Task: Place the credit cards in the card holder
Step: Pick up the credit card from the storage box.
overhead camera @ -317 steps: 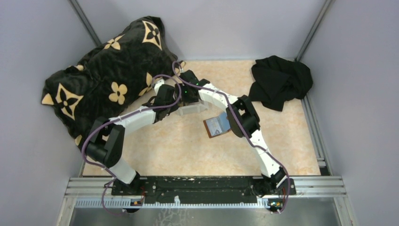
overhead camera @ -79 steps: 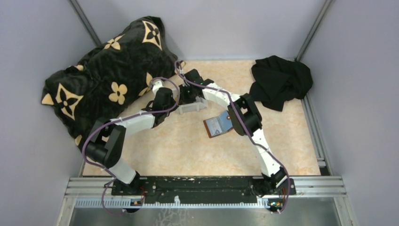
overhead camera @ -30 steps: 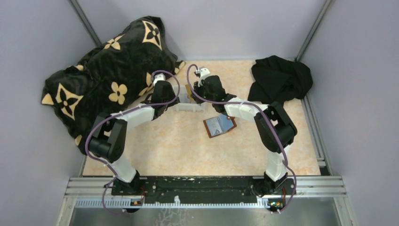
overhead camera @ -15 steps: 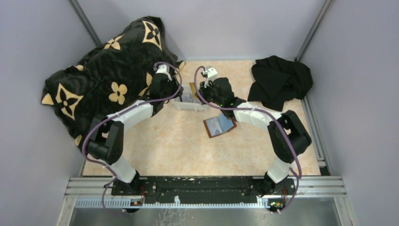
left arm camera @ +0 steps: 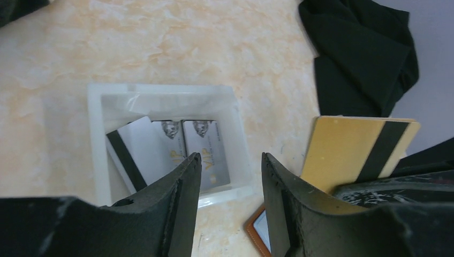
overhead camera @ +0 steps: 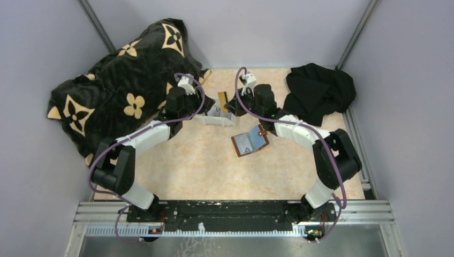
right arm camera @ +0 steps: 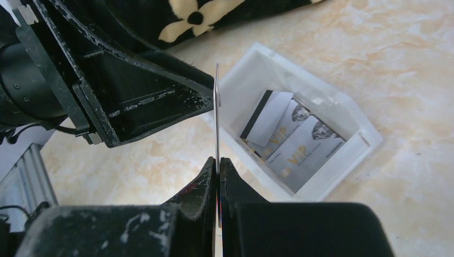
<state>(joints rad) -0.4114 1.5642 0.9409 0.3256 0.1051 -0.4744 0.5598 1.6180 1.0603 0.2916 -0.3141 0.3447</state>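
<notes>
My right gripper (right arm camera: pixel 218 159) is shut on a gold-tan credit card (left arm camera: pixel 348 152) with a black stripe, held upright above the table beside the white tray (right arm camera: pixel 369 142). In the top view this card (overhead camera: pixel 222 98) stands between the two wrists. Three grey-silver credit cards (left arm camera: pixel 166 152) lie in the tray, one flipped to its stripe side. My left gripper (left arm camera: pixel 230 158) is open and empty, hovering over the tray's back left part. The reddish-brown card holder (overhead camera: pixel 250 142) lies open on the table, in front and to the right of the tray.
A big black pillow with tan flowers (overhead camera: pixel 123 80) fills the back left, close behind the left wrist. A crumpled black cloth (overhead camera: pixel 319 91) lies at the back right. Grey walls enclose the marbled table (overhead camera: pixel 214 171) on three sides.
My right gripper has carried the gold card up and to the right, away from the tray. The left wrist has drawn back toward the pillow, its jaws now open.
</notes>
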